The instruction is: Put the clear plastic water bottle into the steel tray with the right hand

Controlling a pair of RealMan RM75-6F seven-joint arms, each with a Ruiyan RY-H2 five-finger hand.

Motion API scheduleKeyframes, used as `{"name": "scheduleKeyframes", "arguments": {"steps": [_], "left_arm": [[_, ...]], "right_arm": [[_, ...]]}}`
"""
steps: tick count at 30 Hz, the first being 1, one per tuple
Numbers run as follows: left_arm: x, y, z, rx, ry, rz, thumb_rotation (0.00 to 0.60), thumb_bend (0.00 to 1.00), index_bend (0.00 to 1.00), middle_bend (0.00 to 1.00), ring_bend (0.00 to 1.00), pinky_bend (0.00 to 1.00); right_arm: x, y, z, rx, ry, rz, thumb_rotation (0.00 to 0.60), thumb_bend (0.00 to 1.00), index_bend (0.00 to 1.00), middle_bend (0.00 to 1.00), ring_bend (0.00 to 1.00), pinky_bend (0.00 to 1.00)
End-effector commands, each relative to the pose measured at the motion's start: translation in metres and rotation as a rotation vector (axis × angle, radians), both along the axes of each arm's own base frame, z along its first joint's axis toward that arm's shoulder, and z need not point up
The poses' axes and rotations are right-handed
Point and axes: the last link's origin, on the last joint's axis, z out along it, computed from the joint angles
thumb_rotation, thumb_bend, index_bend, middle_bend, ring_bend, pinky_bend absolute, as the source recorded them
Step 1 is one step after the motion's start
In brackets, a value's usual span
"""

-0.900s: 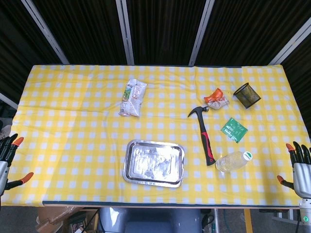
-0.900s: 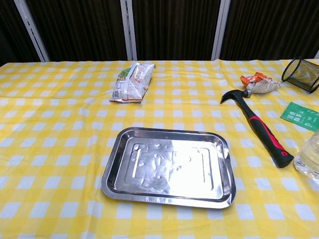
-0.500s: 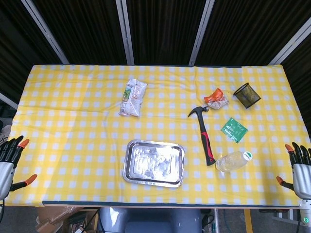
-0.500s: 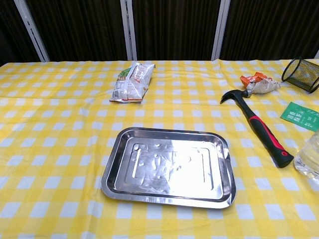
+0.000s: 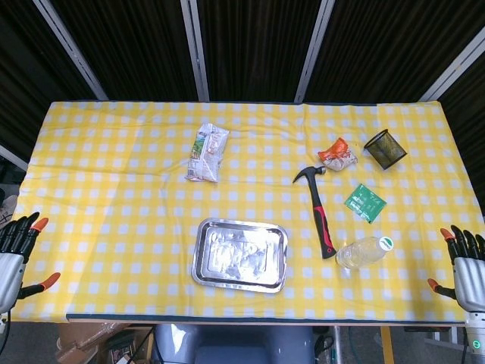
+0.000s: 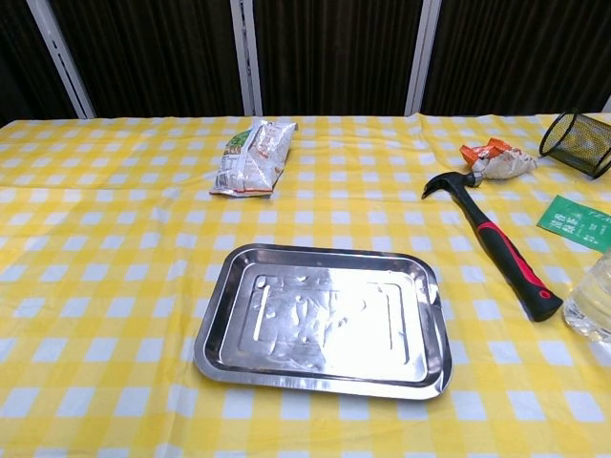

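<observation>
The clear plastic water bottle (image 5: 364, 252) lies on its side near the table's front right, its green cap pointing right; only its end (image 6: 592, 305) shows at the right border of the chest view. The steel tray (image 5: 241, 255) (image 6: 325, 372) sits bare at the front centre. My right hand (image 5: 467, 265) hangs off the table's right front corner, fingers spread, holding nothing, well right of the bottle. My left hand (image 5: 15, 250) hovers past the left front corner, fingers apart and likewise holding nothing. Neither hand shows in the chest view.
A red-and-black hammer (image 5: 320, 212) (image 6: 496, 243) lies between tray and bottle. A green packet (image 5: 364, 202), an orange-white wrapper (image 5: 337, 155) and a black mesh cup (image 5: 384, 149) sit at the right rear. A snack bag (image 5: 207, 152) lies behind the tray.
Both hands have shifted slightly: the left one lower and a bit inward, the right one slightly lower. Nothing on the table has moved.
</observation>
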Motion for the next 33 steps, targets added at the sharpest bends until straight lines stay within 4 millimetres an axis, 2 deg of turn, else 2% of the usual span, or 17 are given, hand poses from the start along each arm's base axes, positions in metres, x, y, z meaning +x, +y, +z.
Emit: {"name": "scheduleKeyframes", "arguments": {"steps": [1,7,11,21,27,33], "left_arm": [[-0.001,0.001,-0.001,-0.003,0.001,0.008,0.6,0.18,0.05,0.0,0.0,0.0],[0.001,-0.001,-0.002,-0.01,0.007,0.001,0.6,0.18,0.05,0.0,0.0,0.0],[0.003,-0.003,-0.001,-0.003,0.008,-0.006,0.6,0.18,0.05,0.0,0.0,0.0],[0.002,-0.002,-0.003,-0.004,0.024,0.011,0.6,0.18,0.05,0.0,0.0,0.0],[0.002,-0.001,-0.005,-0.006,0.03,0.013,0.6,0.18,0.05,0.0,0.0,0.0],[0.002,-0.001,-0.006,-0.009,0.033,0.013,0.6,0.18,0.05,0.0,0.0,0.0]], "right_arm": [[0.004,0.001,-0.008,0.071,-0.199,-0.025,0.6,0.13,0.12,0.08,0.0,0.0],[0.009,-0.012,-0.018,0.179,-0.39,-0.023,0.6,0.13,0.12,0.08,0.0,0.0],[0.012,-0.029,-0.03,0.227,-0.42,-0.022,0.6,0.13,0.12,0.08,0.0,0.0],[0.037,-0.071,-0.06,0.303,-0.747,-0.091,0.6,0.13,0.11,0.08,0.0,0.0],[0.042,-0.076,-0.07,0.325,-0.816,-0.12,0.6,0.13,0.11,0.09,0.0,0.0],[0.047,-0.077,-0.077,0.363,-0.842,-0.13,0.6,0.13,0.12,0.14,0.0,0.0]]}}
